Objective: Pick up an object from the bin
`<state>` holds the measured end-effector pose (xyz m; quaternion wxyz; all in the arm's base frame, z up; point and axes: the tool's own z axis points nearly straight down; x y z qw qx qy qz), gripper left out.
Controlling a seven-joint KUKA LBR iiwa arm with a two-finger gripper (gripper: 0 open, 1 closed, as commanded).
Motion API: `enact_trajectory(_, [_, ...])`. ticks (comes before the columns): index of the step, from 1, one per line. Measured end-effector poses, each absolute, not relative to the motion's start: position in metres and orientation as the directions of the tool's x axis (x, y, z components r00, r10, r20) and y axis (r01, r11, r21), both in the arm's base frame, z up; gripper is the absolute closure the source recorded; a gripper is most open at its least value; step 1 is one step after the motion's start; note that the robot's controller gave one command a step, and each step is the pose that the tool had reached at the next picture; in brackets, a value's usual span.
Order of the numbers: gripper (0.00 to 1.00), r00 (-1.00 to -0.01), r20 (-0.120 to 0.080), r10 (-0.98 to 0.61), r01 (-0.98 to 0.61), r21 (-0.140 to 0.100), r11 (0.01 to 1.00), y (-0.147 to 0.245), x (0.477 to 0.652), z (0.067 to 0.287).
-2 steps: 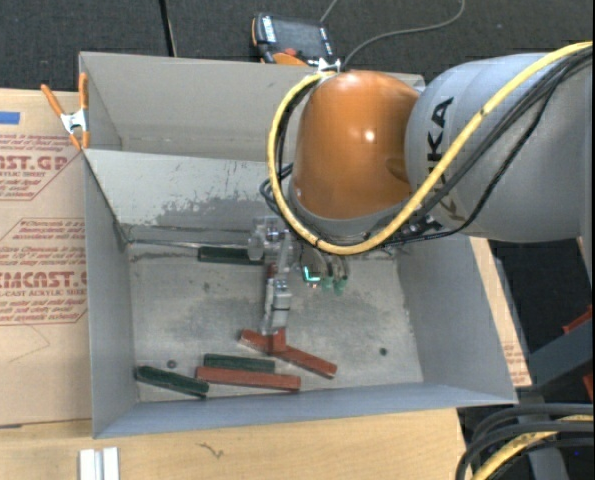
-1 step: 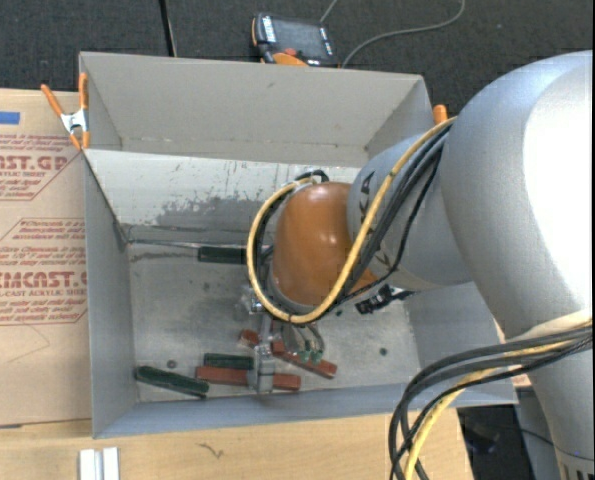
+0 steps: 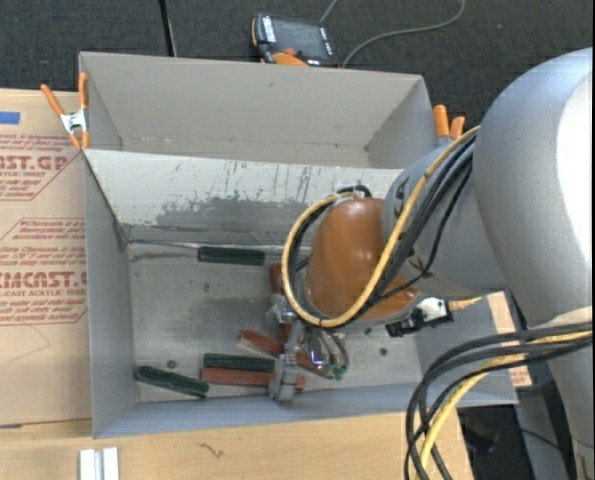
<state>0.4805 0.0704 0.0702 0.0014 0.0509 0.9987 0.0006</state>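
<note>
My gripper (image 3: 287, 378) is low in the bin, near the front wall and a little right of the middle. Its tip meets the right ends of a dark green stick (image 3: 237, 362) and a red-brown stick (image 3: 235, 377), which lie side by side on the floor. Another short red-brown piece (image 3: 260, 342) lies just left of the gripper's body. Whether anything is held cannot be seen.
A dark green stick (image 3: 170, 380) lies at the front left corner. A dark green marker (image 3: 230, 256) rests along the foot of the back slope. The arm's orange cover and yellow cables hang over the bin's right half and hide the floor there.
</note>
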Motion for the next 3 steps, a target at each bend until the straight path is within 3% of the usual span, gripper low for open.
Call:
enact_trajectory(1, [1.0, -0.995, 0.0, 0.101, 0.101, 0.002, 0.995, 0.071, 0.481, 0.073])
enact_trajectory(2, [1.0, -0.995, -0.007, 0.097, 0.097, 0.003, 0.995, 0.076, 0.483, 0.145])
enact_trajectory(3, [1.0, -0.995, -0.009, 0.104, 0.104, 0.003, 0.995, 0.078, 0.498, 0.233])
